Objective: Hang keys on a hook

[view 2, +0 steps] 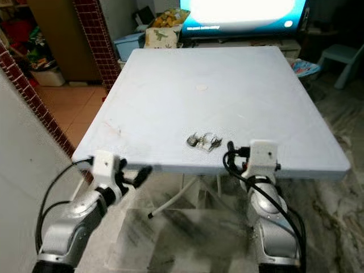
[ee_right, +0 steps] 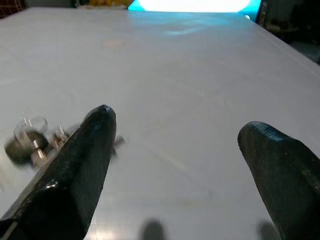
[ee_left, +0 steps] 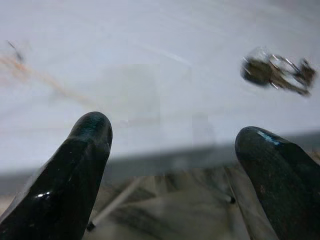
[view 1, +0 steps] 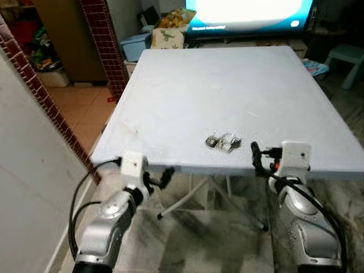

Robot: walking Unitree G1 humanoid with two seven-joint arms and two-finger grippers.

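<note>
Left gripper (view 1: 166, 173) hovering just off table's near edge, fingers (ee_left: 75, 170) spread wide, gripping nothing. Right gripper (view 1: 255, 153) reaching over near edge, also spread and empty, tips sitting just beside keys (view 1: 223, 141) (bunch on ring, blurred in wrist views). Keys lying flat on white table (view 1: 227, 79), close to near edge, between both grippers, nearer right. Glowing TV screen (view 1: 250, 11) standing beyond far edge, brick pillar (view 1: 105, 45) showing far left

Both arms fwd, low; left pincer (ee_left: 172, 165) & right pincer (ee_right: 175, 165) fingers spread, empty.
</note>
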